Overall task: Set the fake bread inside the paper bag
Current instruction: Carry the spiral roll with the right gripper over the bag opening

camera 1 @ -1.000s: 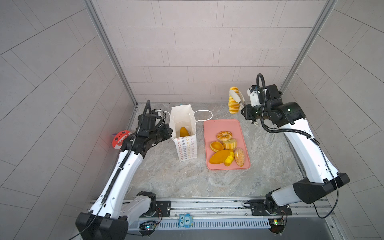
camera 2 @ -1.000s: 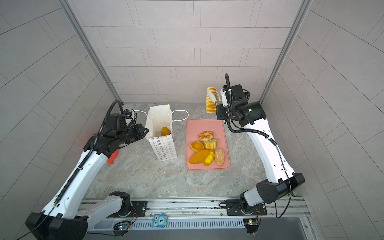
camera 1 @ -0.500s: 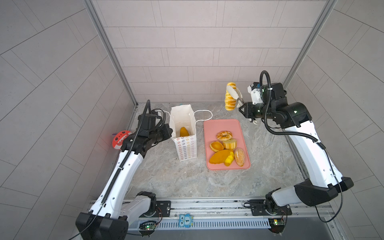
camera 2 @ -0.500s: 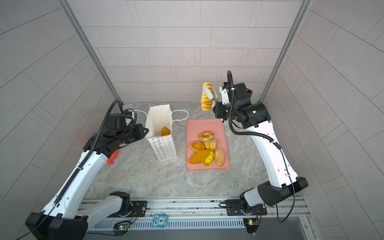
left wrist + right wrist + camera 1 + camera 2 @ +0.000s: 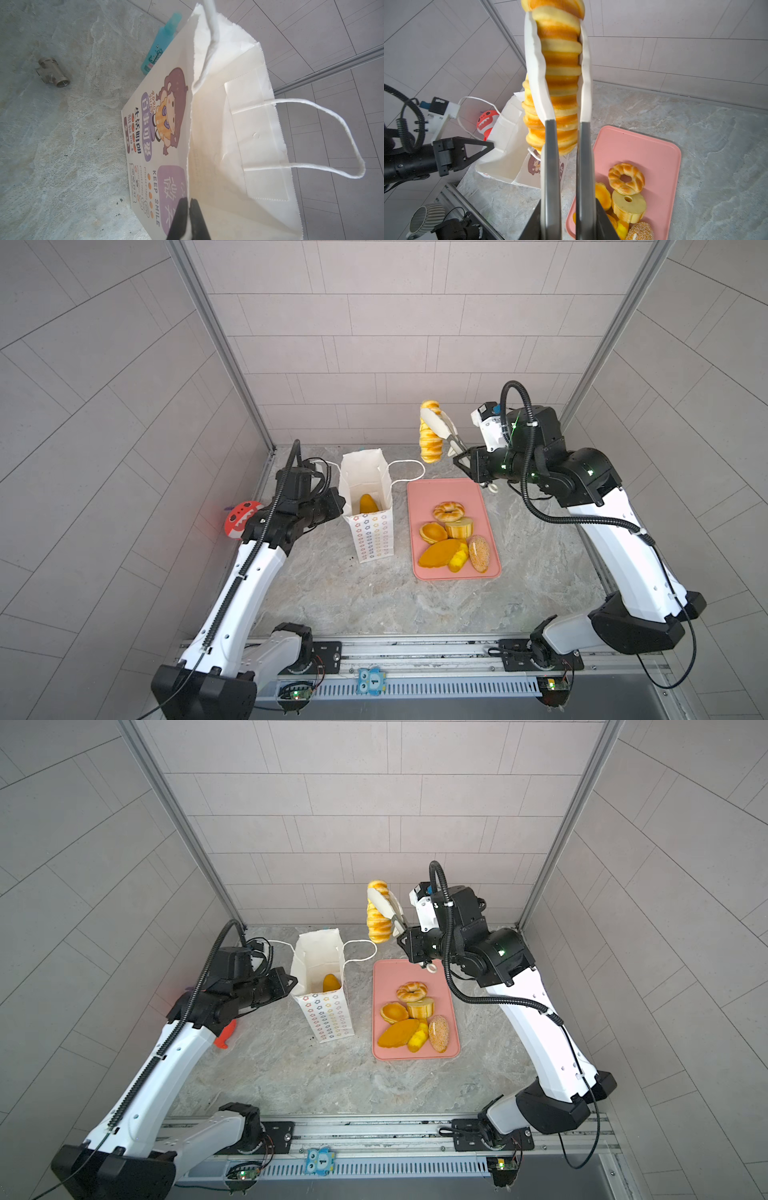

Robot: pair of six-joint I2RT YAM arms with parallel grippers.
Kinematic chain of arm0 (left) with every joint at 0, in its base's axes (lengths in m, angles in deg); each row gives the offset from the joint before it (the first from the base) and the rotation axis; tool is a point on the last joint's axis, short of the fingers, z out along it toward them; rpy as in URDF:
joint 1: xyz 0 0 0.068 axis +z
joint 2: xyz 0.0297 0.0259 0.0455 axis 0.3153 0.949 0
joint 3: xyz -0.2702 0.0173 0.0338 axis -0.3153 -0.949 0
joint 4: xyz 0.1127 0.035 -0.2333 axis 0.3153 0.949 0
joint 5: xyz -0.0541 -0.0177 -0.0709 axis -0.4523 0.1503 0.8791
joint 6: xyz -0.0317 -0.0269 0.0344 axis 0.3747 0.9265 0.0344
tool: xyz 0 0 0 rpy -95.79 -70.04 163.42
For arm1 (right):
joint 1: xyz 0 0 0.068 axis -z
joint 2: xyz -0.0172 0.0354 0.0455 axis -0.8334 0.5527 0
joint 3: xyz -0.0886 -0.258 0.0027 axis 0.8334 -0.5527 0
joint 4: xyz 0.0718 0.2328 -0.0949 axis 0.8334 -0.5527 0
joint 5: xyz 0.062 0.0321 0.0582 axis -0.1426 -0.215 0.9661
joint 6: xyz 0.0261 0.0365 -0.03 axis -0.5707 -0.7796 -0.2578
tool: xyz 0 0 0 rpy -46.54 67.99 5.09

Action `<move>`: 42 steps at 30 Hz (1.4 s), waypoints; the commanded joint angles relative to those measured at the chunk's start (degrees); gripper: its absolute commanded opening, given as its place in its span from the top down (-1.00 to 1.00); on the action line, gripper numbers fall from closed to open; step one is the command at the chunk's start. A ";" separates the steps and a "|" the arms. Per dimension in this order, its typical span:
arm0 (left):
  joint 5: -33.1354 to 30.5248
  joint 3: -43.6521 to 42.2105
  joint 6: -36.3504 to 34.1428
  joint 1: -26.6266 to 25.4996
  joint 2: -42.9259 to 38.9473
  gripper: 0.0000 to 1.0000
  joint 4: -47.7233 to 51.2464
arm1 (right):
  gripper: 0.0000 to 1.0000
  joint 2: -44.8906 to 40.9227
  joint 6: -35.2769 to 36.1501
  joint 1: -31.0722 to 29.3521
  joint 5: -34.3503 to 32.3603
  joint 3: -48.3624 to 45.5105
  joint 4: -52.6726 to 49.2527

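Marble-patterned table [image 5: 332,593] carries the paper bag [image 5: 370,531], upright and open-mouthed, one bread piece [image 5: 368,504] inside. The left claw [image 5: 188,204], fully closed, pinches its rim. Beside it the pink tray [image 5: 446,493] bears six more pieces [image 5: 449,511]. We judge the carry in hand: the right claw [image 5: 461,459], clamped on tongs [image 5: 550,166], holds the ridged loaf [image 5: 428,448] aloft, short of the bag. Next we need travel over the mouth, then release.

Tbl [image 5: 332,597] w/ paper bag [image 5: 374,537], pink tray [image 5: 440,493]
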 commanded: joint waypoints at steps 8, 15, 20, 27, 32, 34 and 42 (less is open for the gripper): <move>-0.19 -0.39 -0.08 0.18 -0.82 0.87 -0.85 | 0.37 4.93 1.30 -8.91 -4.64 7.76 0.68; -0.21 -0.57 0.00 0.09 -1.00 0.87 -0.85 | 0.37 9.26 2.61 -13.98 -8.20 12.19 -1.44; 0.01 -0.87 0.31 0.17 -0.85 0.87 -1.06 | 0.37 11.86 3.40 -16.23 -10.15 15.01 -3.05; 0.11 -0.84 0.40 0.09 -0.86 0.87 -1.33 | 0.37 15.02 3.77 -18.08 -10.91 17.16 -4.02; 0.26 -1.07 0.40 0.15 -0.76 0.87 -1.33 | 0.37 16.74 4.07 -19.03 -11.27 18.02 -4.44; 0.26 -1.08 0.33 0.09 -0.79 0.87 -1.42 | 0.37 17.17 3.88 -19.14 -11.27 18.05 -4.40; 0.27 -1.16 0.56 0.15 -0.85 0.87 -1.50 | 0.38 19.56 3.72 -20.08 -12.88 17.64 -5.14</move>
